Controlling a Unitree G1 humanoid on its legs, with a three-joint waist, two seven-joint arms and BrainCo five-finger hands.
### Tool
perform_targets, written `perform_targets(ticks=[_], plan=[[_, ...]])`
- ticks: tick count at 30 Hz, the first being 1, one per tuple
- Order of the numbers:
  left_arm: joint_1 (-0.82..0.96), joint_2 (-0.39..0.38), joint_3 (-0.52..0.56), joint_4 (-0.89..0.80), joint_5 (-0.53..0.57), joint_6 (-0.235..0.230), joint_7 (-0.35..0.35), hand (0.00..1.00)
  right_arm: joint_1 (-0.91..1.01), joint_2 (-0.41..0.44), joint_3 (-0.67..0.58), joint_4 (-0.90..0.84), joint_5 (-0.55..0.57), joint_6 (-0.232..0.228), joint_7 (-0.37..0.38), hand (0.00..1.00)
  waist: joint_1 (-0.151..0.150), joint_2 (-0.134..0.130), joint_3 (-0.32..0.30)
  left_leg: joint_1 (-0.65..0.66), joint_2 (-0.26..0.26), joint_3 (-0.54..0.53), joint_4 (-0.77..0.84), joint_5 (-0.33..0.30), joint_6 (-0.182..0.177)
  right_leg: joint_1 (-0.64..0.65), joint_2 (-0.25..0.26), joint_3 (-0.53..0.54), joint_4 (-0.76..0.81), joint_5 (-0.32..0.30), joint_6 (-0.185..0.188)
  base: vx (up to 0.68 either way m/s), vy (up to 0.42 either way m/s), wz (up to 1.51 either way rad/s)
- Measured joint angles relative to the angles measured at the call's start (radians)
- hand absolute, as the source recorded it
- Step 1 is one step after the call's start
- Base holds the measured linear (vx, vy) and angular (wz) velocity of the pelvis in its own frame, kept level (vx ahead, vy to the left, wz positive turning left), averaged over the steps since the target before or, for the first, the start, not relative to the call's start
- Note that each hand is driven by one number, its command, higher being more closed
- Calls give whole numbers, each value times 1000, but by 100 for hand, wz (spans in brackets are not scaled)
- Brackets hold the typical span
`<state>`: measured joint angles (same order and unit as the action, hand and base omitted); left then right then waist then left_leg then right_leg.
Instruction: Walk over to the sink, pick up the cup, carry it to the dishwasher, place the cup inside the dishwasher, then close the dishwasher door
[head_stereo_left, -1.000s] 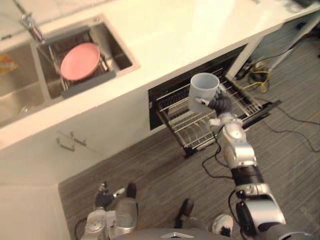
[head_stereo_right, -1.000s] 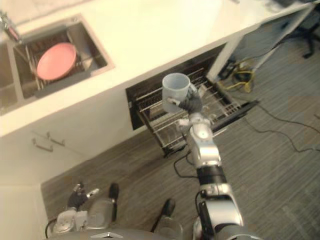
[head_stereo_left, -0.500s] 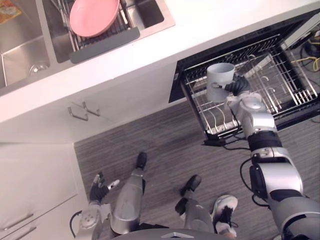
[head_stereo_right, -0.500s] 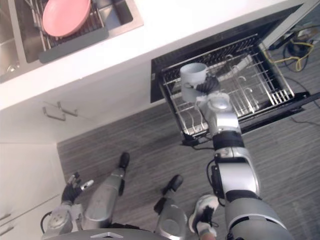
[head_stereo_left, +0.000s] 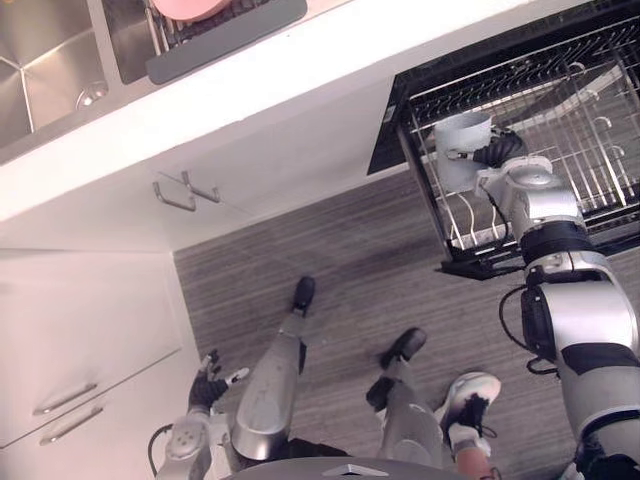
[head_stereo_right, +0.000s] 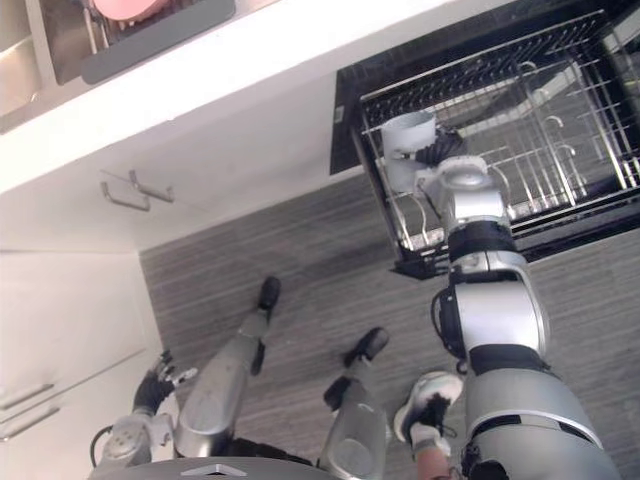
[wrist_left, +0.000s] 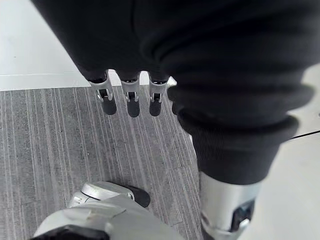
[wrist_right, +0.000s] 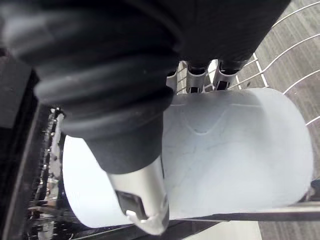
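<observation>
A pale grey cup (head_stereo_left: 458, 152) hangs upright just above the left end of the pulled-out wire dishwasher rack (head_stereo_left: 590, 110). My right hand (head_stereo_left: 499, 149) is shut on it from the side. In the right wrist view my fingers (wrist_right: 196, 78) and thumb (wrist_right: 140, 202) wrap the cup's wall (wrist_right: 240, 150), with rack wires beyond. My left hand (head_stereo_left: 207, 384) hangs low beside me over the wood-look floor. Its fingers (wrist_left: 131, 101) are straight and hold nothing.
The white countertop (head_stereo_left: 300, 60) runs above the open dishwasher. A sink with a pink plate (head_stereo_left: 190, 6) in a grey drainer lies at the far left. White cabinet fronts with metal handles (head_stereo_left: 186, 190) stand to my left. A person's white sneaker (head_stereo_left: 470, 398) is close by my right side.
The whole view has shifted as I bend down toward the dishwasher. My right hand still holds the cup, which now sits lower, close over the rack's left end.
</observation>
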<state>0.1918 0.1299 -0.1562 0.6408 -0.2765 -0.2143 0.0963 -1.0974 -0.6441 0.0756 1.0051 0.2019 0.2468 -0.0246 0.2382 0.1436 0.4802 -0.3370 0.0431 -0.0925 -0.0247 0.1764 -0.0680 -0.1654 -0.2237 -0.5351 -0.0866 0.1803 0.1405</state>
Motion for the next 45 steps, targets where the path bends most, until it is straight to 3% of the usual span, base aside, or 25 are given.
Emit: perform_targets(ticks=[5,6,16,21,24,29,31,35,38,41,45], plan=[[-6,14,-45,-1,-35,8,-3,0,-24,-12,5,43,-44,0,-1,100,9,20,3,-14,1,-1,-17,16,0,-24,0,2,-1,6,-2,0,-6,1],[-6,14,-45,-1,-37,8,-5,0,-27,-14,9,43,-50,1,-1,0,10,20,3,-18,1,-1,-19,18,0,-30,0,3,-1,7,-3,0,0,0],[-7,21,-82,1,-76,7,-15,0,-70,-32,30,73,-8,-14,-8,0,11,46,4,-29,3,3,-32,33,1,-46,1,4,-2,15,-4,3,-6,0],[-7,21,-81,1,-75,7,-15,0,-70,-32,28,57,90,-71,-9,0,6,46,4,-24,4,8,-32,37,0,-42,2,5,-1,19,-6,3,-6,0],[-7,19,-80,3,-75,6,-15,0,-4,-29,-23,-58,150,-106,-6,0,2,46,4,8,4,11,-38,38,1,-14,2,6,-1,18,-6,13,-34,-3],[0,3,-39,40,-73,-8,-17,0,200,73,-191,-430,233,-232,5,0,-45,38,4,62,9,24,-52,38,0,26,4,21,2,17,-5,2,-39,-7],[21,-5,-4,49,-72,-27,-16,0,309,150,-213,-558,244,-262,29,0,-59,13,-10,80,13,45,-53,30,-2,31,5,38,5,15,-3,22,-52,-30],[78,-12,86,112,-66,-71,-16,0,640,376,-229,-846,244,-340,81,0,-111,-81,-98,119,27,79,-53,0,-12,46,15,76,5,-4,-4,84,-68,-28],[99,-15,130,153,-50,-81,-16,0,810,480,-219,-995,242,-396,115,0,-130,-119,-153,157,37,97,-53,-21,-21,71,20,89,5,-19,-2,105,-56,-21],[121,-40,180,168,-49,-84,-12,0,912,528,-197,-1089,243,-442,156,0,-137,-132,-210,193,43,106,-54,-37,-25,101,24,95,5,-34,1,64,-21,-10],[139,-69,238,206,-53,-82,-8,0,942,561,-195,-1112,244,-450,178,0,-134,-139,-255,247,46,121,-57,-56,-28,146,28,110,5,-46,2,56,-12,-12]])
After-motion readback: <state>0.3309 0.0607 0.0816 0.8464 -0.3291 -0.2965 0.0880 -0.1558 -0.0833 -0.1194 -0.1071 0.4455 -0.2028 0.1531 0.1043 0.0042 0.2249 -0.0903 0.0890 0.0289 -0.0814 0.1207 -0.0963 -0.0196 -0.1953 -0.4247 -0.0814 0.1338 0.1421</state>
